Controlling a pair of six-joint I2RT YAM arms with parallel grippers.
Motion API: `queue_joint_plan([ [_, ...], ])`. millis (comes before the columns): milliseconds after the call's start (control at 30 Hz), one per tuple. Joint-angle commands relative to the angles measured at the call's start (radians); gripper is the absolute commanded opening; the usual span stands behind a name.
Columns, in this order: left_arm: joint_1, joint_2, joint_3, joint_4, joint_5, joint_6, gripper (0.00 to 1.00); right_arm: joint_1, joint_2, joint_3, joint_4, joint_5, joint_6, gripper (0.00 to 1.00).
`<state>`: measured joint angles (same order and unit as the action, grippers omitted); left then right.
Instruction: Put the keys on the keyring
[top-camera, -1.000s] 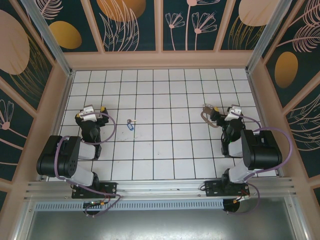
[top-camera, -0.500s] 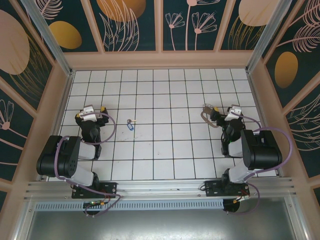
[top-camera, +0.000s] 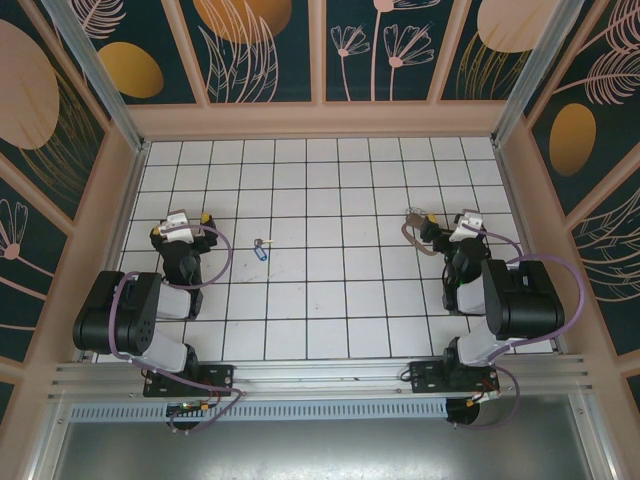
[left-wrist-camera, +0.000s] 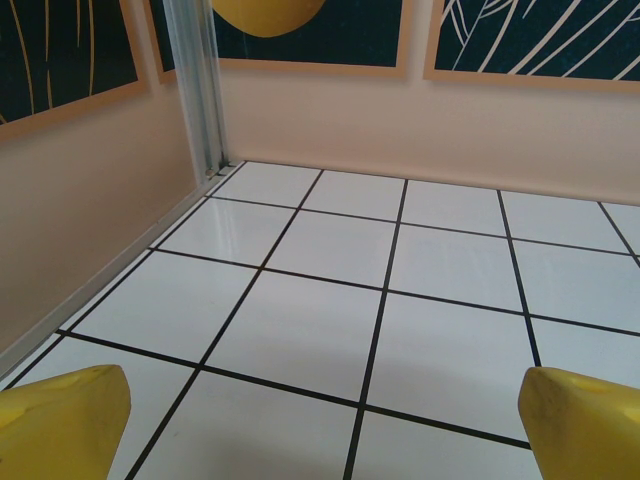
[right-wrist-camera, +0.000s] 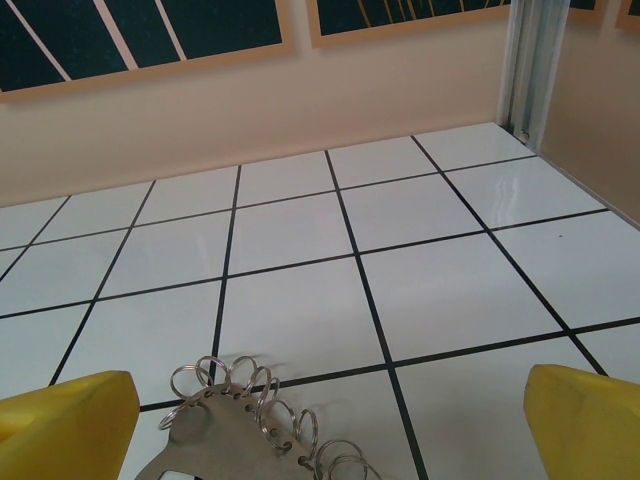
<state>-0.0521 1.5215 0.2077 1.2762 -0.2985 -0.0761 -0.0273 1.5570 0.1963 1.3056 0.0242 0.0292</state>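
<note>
Black left arm (top-camera: 125, 315) and right arm (top-camera: 520, 300), looped purple cables (top-camera: 231, 257), yellow fingers (left-wrist-camera: 60, 420), perhaps white wrist caps (top-camera: 178, 222)

So the left gripper (left-wrist-camera: 325, 425) has its jaws spread wide: one of the yellow fingertips (left-wrist-camera: 60, 420) sits down at 7 o'clock, the other at 5 o'clock, with just bare floor between them. The floor (left-wrist-camera: 440, 270) is glossy white tile with thin black grout lines running away toward 12 o'clock. An aluminium post (left-wrist-camera: 200, 90) stands in the corner at about 11 o'clock. A peach back wall (left-wrist-camera: 420, 120) runs across the top and a side wall (left-wrist-camera: 80, 200) comes down at 9 o'clock. Above them are dark panels (left-wrist-camera: 540, 35) with pale line art, plus part of a yellow disc (left-wrist-camera: 265, 12) right at 12.
</note>
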Motion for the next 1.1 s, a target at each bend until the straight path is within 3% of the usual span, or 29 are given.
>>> queue_joint_plan([
  [0, 0.005, -0.001, 0.009, 0.037, -0.007, -0.016, 0.99, -0.01, 0.005, 0.012, 0.033, -0.004, 0.006, 0.99],
  [1067, 0.009, 0.003, 0.015, 0.027, 0.004, -0.019, 0.99, -0.008, 0.005, 0.01, 0.037, -0.003, 0.008, 0.99],
])
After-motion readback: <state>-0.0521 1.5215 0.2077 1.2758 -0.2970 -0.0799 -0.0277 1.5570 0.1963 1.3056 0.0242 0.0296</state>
